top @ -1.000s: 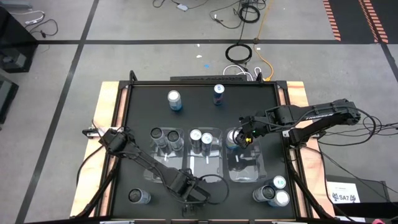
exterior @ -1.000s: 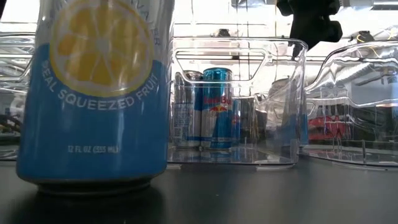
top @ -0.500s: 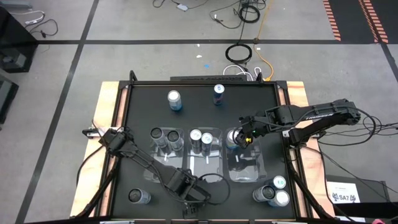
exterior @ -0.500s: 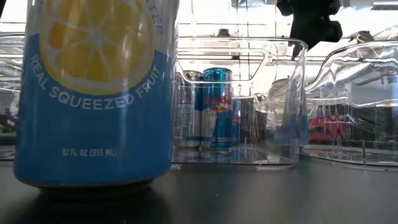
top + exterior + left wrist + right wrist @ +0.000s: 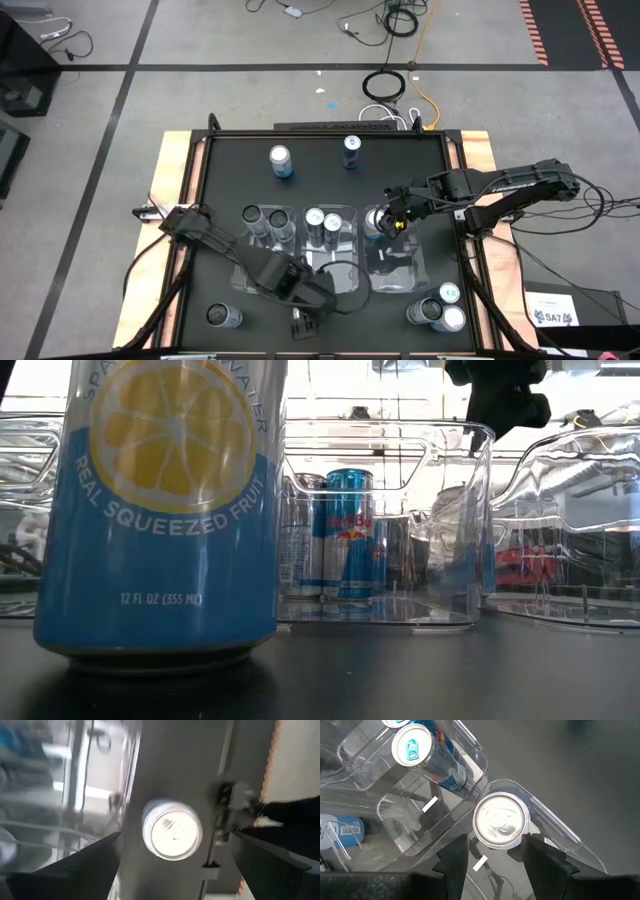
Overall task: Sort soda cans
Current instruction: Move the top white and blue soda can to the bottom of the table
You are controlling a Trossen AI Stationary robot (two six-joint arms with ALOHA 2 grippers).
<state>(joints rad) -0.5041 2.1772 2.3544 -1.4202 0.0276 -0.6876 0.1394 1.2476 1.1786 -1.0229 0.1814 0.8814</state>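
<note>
**Two arms over three clear bins, soda cans spread across a black table**

High view: three clear plastic bins sit side by side mid-table. The left bin (image 5: 268, 240) holds two dark grey cans (image 5: 267, 222); the middle bin (image 5: 330, 262) holds two slim cans (image 5: 323, 224). The right gripper (image 5: 388, 222) sits over the far end of the right bin (image 5: 400, 270), at a silver-topped can (image 5: 374, 220). The left gripper (image 5: 310, 305) is raised near the table's front edge. Two cans (image 5: 281, 160) stand apart toward the back, a single can (image 5: 223, 316) at front left, and three cans (image 5: 440, 310) cluster at front right.

Low view: a blue lemon-printed can (image 5: 165, 510) fills the near left; behind it, slim blue cans (image 5: 348, 535) stand upright in a clear bin.

Left wrist view: the fingers (image 5: 70, 867) are spread wide, well clear of a silver can top (image 5: 172, 828) standing beside a bin wall.

Right wrist view: the fingers (image 5: 454, 860) hover above a silver can (image 5: 501, 820) at the bin's corner, partly spread; they do not grip it.
</note>
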